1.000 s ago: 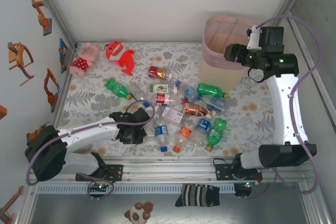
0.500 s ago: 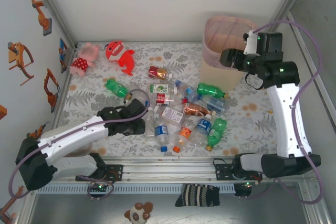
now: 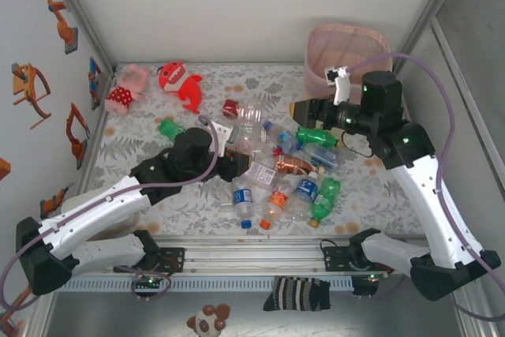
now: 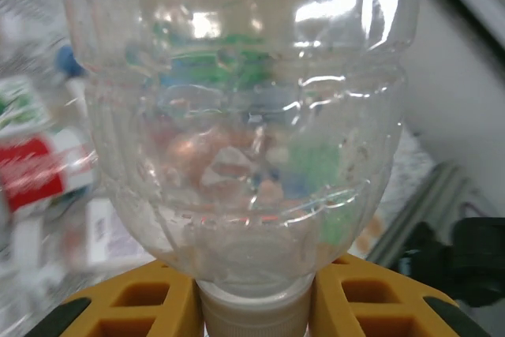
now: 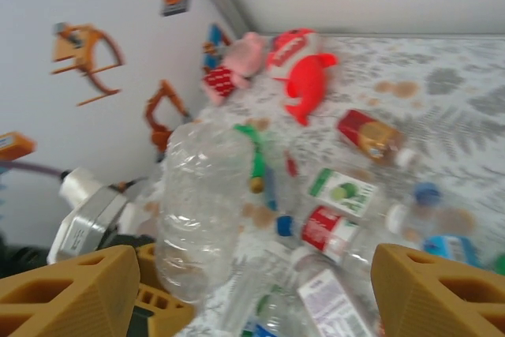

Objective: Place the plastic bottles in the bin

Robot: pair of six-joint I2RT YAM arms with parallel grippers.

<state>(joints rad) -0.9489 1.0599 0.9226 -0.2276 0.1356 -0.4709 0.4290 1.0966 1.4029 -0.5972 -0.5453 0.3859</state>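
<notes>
The left gripper (image 4: 252, 301) is clamped on the neck of a clear bottle (image 4: 245, 116). It holds the bottle up above the other bottles (image 3: 292, 165) mid-table, base uppermost and tipped towards the right gripper (image 3: 302, 108). That one faces the bottle from a good way off, fingers spread with nothing between them. The bin (image 3: 319, 73) stands in the far right corner, much nearer the right gripper, so I'd guess a handover.
</notes>
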